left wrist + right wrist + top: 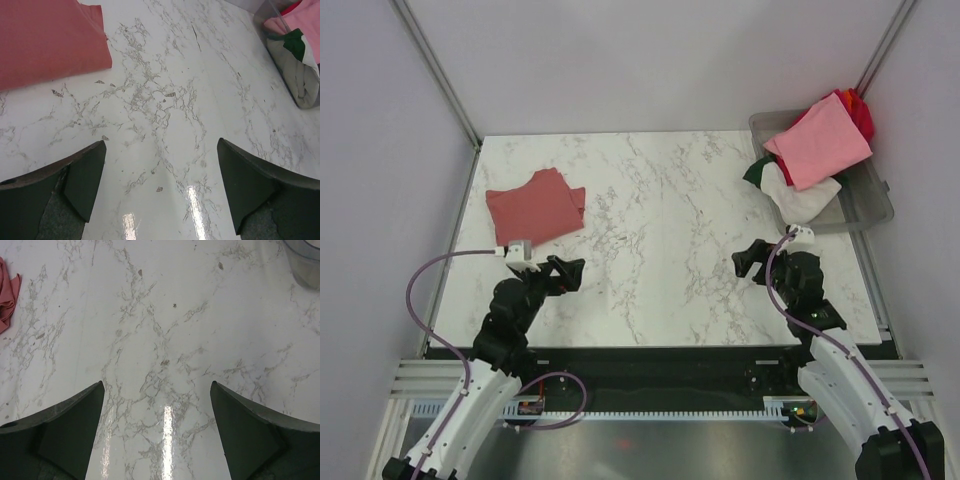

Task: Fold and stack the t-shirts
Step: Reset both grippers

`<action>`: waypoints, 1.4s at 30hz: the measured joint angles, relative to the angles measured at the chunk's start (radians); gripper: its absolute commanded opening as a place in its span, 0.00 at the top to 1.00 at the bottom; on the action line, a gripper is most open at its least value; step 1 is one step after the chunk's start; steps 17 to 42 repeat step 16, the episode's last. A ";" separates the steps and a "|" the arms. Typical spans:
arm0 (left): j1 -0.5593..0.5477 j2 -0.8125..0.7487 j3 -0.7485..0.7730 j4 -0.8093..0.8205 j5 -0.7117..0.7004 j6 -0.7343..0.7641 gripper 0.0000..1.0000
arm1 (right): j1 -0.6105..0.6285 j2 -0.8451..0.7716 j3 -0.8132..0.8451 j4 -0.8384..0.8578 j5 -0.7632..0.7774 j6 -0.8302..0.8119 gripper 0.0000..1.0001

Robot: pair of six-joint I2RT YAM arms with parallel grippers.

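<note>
A: One brick-red t-shirt [535, 205], folded, far left on the table [660, 260].
B: Four colours heaped in the tub [880, 200], far right: pink [820, 140], bright red [863, 118], white [800, 195], dark green [756, 172].
A: Left gripper [568, 272], right gripper [748, 262]: two, both spread wide, empty.

surface: white grey-veined marble-look tabletop [660, 250] | far left: folded dusty brick-red cloth t-shirt [535, 207], lying flat | far right corner: clear grey plastic tub [868, 200], well apart from the t-shirt
</note>
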 measured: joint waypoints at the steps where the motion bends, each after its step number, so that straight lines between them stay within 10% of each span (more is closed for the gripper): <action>1: 0.000 0.002 0.000 0.006 0.000 0.003 0.00 | 0.000 0.007 0.000 0.003 -0.002 0.000 0.05; 42: 0.000 0.047 0.000 0.014 0.001 0.010 0.00 | 0.000 -0.016 -0.011 0.005 -0.002 -0.001 0.03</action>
